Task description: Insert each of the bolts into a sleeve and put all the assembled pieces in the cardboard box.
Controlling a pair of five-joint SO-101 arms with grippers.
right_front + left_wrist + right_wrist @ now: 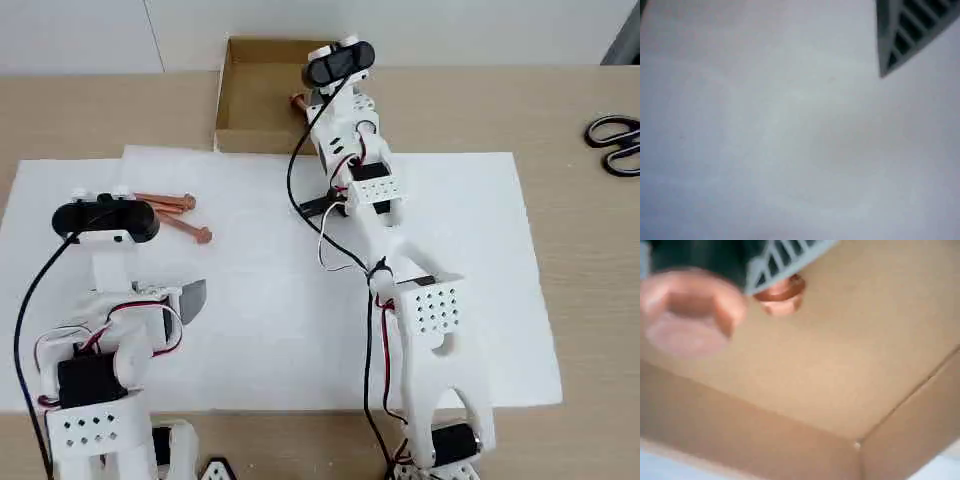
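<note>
right arm's at the cardboard box with a copper piece, left arm sits low over the paper

the table [90, 110] carries a big white paper sheet [250, 330], and both arms rise from its near edge. the right arm stretches across the sheet to the cardboard box [250, 95] at the far side, and there's the right claw [747, 275] over the box floor, clenched on a copper piece [690, 310]. a second copper end [782, 295] peeks out by the grey jaw, and i can't tell if it's the same piece. the left claw [188, 298] hangs close over bare paper, and i can't tell whether it's released or clenched. scissors [612, 142] lie far right on the bare table. three loose bolts [165, 202] lie on the sheet, just beside the left arm.
</note>
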